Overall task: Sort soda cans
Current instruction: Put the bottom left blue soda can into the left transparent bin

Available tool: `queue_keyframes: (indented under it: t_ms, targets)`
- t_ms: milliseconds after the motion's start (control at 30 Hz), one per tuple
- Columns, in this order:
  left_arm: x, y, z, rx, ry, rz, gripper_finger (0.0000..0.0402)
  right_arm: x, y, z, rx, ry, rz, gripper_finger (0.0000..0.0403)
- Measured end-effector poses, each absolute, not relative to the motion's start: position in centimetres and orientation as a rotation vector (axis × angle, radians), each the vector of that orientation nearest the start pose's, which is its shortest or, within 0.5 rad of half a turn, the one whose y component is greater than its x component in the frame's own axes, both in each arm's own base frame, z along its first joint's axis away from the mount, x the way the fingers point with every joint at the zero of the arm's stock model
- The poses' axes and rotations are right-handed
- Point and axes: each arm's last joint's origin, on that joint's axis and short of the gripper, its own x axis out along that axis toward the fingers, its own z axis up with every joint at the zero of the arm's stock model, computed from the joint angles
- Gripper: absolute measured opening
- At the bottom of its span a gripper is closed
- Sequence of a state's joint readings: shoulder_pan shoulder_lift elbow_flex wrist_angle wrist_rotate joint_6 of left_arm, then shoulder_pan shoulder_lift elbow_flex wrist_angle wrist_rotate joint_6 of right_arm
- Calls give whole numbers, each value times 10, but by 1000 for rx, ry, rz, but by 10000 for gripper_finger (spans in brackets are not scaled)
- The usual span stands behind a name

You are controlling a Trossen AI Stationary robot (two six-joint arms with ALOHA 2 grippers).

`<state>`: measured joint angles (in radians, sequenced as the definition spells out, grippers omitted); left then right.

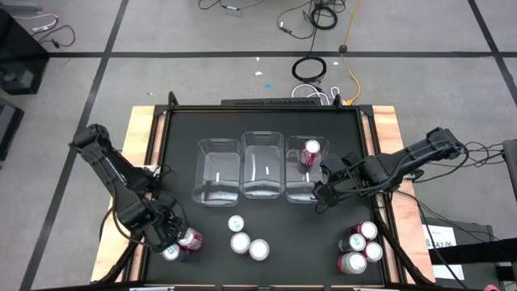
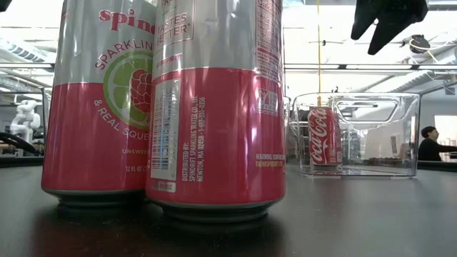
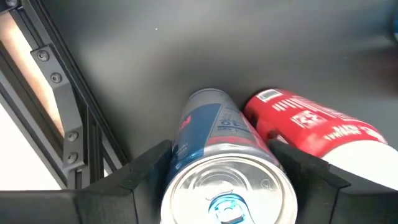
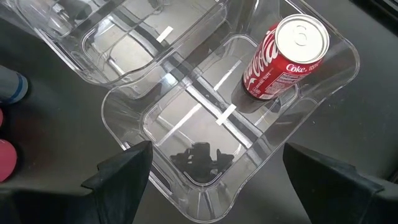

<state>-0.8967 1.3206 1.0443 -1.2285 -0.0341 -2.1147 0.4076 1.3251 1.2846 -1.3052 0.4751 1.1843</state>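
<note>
Left tool at a blue can at the bench's front-left corner

The left tool point(image 3: 227, 180) is part open at the top of an upright blue can point(image 3: 217, 155), a red can point(image 3: 311, 127) touching it. The right tool point(image 4: 214, 180), released, hovers over the right bin point(image 1: 299, 187) holding a Coke can point(image 4: 283, 56).

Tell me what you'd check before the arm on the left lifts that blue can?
1. Left gripper fingers on both sides of the blue can: ok.
2. Can actually squeezed tight: cannot tell.
3. Blue can upright: ok.
4. Red can right beside it, may get knocked: not ok.
5. Right gripper open above the right bin, away from the left arm: ok.
6. Middle bin has room: ok.
</note>
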Motion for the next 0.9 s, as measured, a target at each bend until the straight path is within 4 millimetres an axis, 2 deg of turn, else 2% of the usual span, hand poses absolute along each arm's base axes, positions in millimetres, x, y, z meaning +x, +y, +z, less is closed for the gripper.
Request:
queue_keyframes:
  t_ms: [333, 767, 900]
  targets:
    - [113, -135, 292, -1050, 1296, 852, 257, 214, 77, 320, 481, 924, -720, 354]
    - [93, -80, 354, -1007, 1057, 700, 258, 215, 77, 320, 530, 871, -769, 354]
    - [90, -64, 365, -974, 954, 662, 258, 215, 76, 320, 553, 862, -782, 354]
